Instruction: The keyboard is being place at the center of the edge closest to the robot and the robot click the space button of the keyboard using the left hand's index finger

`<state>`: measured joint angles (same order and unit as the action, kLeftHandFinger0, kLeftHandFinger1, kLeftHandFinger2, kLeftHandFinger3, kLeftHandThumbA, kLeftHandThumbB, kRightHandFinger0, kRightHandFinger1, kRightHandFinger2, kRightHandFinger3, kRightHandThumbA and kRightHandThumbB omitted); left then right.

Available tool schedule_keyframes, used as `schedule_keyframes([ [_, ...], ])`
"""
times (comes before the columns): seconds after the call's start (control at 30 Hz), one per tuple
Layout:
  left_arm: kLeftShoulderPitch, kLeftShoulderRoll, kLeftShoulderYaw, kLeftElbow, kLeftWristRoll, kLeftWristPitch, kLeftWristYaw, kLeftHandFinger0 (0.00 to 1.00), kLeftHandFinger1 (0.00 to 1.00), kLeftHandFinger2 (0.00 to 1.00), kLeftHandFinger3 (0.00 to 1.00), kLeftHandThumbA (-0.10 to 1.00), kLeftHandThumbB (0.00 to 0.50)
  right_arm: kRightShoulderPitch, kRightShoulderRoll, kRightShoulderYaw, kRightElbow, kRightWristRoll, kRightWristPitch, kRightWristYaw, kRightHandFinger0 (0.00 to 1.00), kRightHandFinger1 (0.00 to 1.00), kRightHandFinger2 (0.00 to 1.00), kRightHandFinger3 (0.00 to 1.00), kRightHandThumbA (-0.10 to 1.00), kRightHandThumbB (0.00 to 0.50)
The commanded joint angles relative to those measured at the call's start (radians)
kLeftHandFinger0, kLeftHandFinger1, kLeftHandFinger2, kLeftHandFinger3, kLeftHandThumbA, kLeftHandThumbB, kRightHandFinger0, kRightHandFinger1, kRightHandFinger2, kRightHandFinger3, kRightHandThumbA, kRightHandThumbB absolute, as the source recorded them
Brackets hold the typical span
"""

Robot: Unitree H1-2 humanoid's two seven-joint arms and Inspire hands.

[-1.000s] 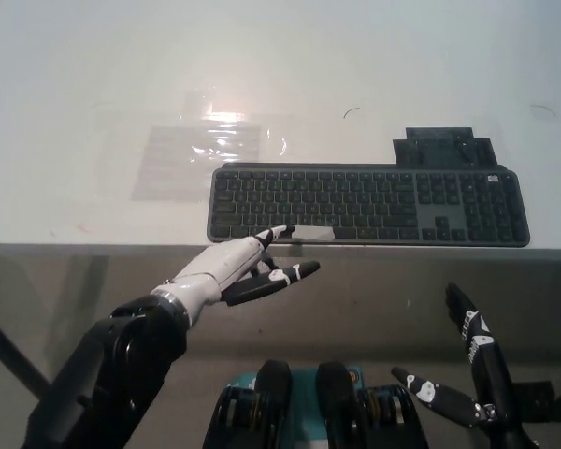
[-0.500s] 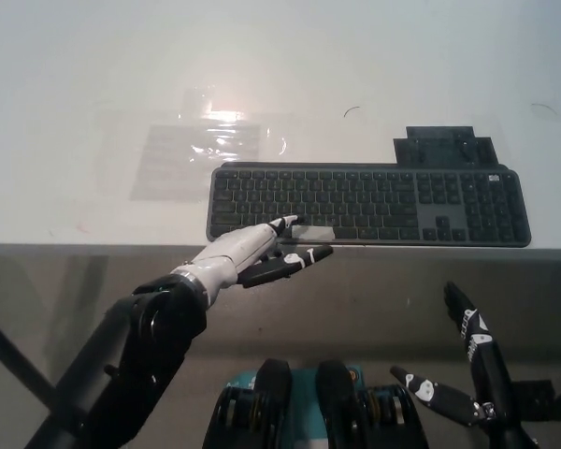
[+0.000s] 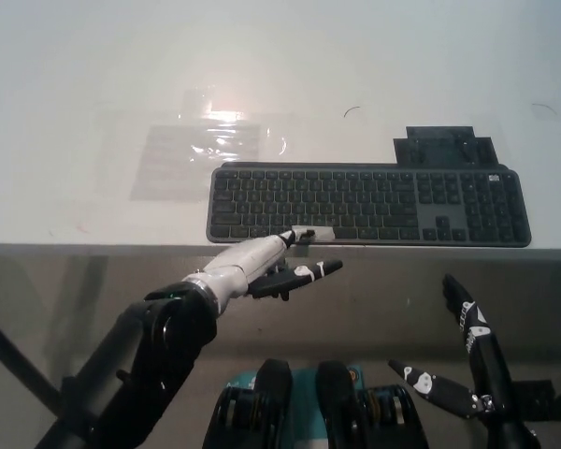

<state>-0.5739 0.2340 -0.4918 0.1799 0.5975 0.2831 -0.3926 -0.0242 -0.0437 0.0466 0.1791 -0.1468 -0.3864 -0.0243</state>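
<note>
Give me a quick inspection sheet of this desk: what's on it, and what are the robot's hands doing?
Surface: white table, glare patch.
Job's things: dark keyboard along near edge; space bar marked pale.
Clutter: clear plastic sheet; dark flat piece behind keyboard.
Hands: white left hand partly closed, index fingertip at space bar; black right hand open, resting lower right.
Cables: nothing seen.
Surroundings: grey floor below table edge.

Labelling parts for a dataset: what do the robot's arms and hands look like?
The left robot hand is white on top, its lower fingers black with white bands, on a bulky black forearm. The right robot hand is black and slim, with small white markings.
</note>
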Motion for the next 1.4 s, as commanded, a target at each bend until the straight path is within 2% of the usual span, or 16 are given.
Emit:
schedule_keyframes([
  [0.0, 0.013, -0.017, -0.024, 0.026, 0.031, 0.010, 0.008, 0.32, 0.47, 0.41, 1.00, 1.00, 0.338, -0.022, -0.001, 0.002, -0.017, -0.010, -0.037, -0.010, 1.00, 1.00, 1.00, 1.00, 1.00, 0.307],
  [0.1, 0.036, -0.030, -0.037, 0.082, 0.042, 0.001, 0.028, 0.30, 0.40, 0.39, 1.00, 1.00, 0.321, -0.018, -0.001, 0.005, -0.017, -0.018, -0.043, -0.012, 1.00, 1.00, 1.00, 1.00, 1.00, 0.303],
  [0.23, 0.020, -0.035, -0.042, 0.174, 0.050, -0.007, 0.048, 0.46, 0.53, 0.55, 1.00, 1.00, 0.307, -0.022, -0.007, 0.008, -0.011, -0.022, -0.049, -0.007, 1.00, 1.00, 1.00, 1.00, 1.00, 0.294],
  [0.27, 0.010, -0.032, -0.039, 0.201, 0.042, -0.022, 0.050, 0.68, 0.78, 0.79, 1.00, 1.00, 0.309, -0.024, -0.006, 0.007, -0.007, -0.028, -0.055, -0.012, 1.00, 1.00, 1.00, 1.00, 1.00, 0.296],
  [0.33, -0.010, -0.034, -0.035, 0.256, 0.037, -0.037, 0.059, 0.89, 1.00, 1.00, 1.00, 1.00, 0.308, -0.024, -0.003, 0.008, -0.013, -0.023, -0.043, -0.007, 1.00, 1.00, 1.00, 1.00, 1.00, 0.301],
  [0.4, -0.024, -0.033, -0.027, 0.281, 0.023, -0.054, 0.059, 1.00, 1.00, 1.00, 1.00, 1.00, 0.298, -0.027, -0.004, 0.008, -0.011, -0.020, -0.049, -0.005, 1.00, 1.00, 1.00, 1.00, 1.00, 0.295],
  [0.8, -0.007, -0.031, -0.028, 0.234, 0.020, -0.034, 0.041, 1.00, 1.00, 1.00, 1.00, 1.00, 0.309, -0.028, -0.006, 0.010, -0.008, -0.035, -0.053, -0.009, 1.00, 1.00, 1.00, 1.00, 1.00, 0.294],
  [0.83, 0.003, -0.028, -0.022, 0.212, 0.010, -0.044, 0.041, 0.94, 1.00, 1.00, 1.00, 1.00, 0.320, -0.029, -0.006, 0.009, -0.006, -0.036, -0.052, -0.010, 1.00, 1.00, 1.00, 1.00, 1.00, 0.294],
  [0.9, 0.041, -0.018, -0.019, 0.097, 0.010, -0.040, 0.034, 0.64, 0.63, 0.66, 1.00, 1.00, 0.357, -0.030, -0.007, 0.009, -0.006, -0.034, -0.052, -0.009, 1.00, 1.00, 1.00, 1.00, 1.00, 0.292],
  [0.93, 0.070, -0.012, -0.013, 0.024, 0.001, -0.051, 0.031, 0.28, 0.29, 0.40, 1.00, 1.00, 0.368, -0.027, -0.008, 0.009, -0.009, -0.036, -0.048, -0.009, 1.00, 1.00, 1.00, 1.00, 1.00, 0.298],
  [0.97, 0.088, -0.004, -0.010, -0.036, -0.007, -0.052, 0.022, 0.04, 0.12, 0.29, 1.00, 1.00, 0.378, -0.029, -0.007, 0.010, -0.007, -0.033, -0.048, -0.008, 1.00, 1.00, 1.00, 1.00, 1.00, 0.298],
  [1.03, 0.134, 0.015, -0.009, -0.184, -0.017, -0.041, -0.007, 0.00, 0.15, 0.31, 1.00, 1.00, 0.396, -0.026, -0.006, 0.011, -0.005, -0.029, -0.051, -0.006, 1.00, 1.00, 1.00, 1.00, 1.00, 0.296],
  [1.07, 0.161, 0.030, -0.010, -0.297, -0.018, -0.025, -0.031, 0.12, 0.32, 0.43, 1.00, 1.00, 0.417, -0.026, -0.007, 0.012, -0.003, -0.029, -0.054, -0.005, 1.00, 1.00, 1.00, 1.00, 1.00, 0.294],
  [1.1, 0.190, 0.036, 0.003, -0.403, -0.052, -0.014, -0.054, 0.12, 0.32, 0.38, 1.00, 1.00, 0.385, -0.025, -0.006, 0.012, -0.004, -0.022, -0.049, -0.002, 1.00, 1.00, 1.00, 1.00, 1.00, 0.299],
  [1.2, 0.257, 0.045, 0.032, -0.679, -0.129, 0.014, -0.091, 0.00, 0.14, 0.16, 1.00, 1.00, 0.367, -0.018, -0.004, 0.013, -0.001, -0.023, -0.051, -0.003, 1.00, 1.00, 1.00, 1.00, 1.00, 0.290],
  [1.37, 0.320, 0.077, 0.082, -1.026, -0.238, 0.104, -0.124, 0.00, 0.14, 0.28, 1.00, 1.00, 0.381, -0.010, -0.004, 0.017, 0.009, -0.023, -0.060, 0.000, 1.00, 1.00, 1.00, 1.00, 1.00, 0.288],
])
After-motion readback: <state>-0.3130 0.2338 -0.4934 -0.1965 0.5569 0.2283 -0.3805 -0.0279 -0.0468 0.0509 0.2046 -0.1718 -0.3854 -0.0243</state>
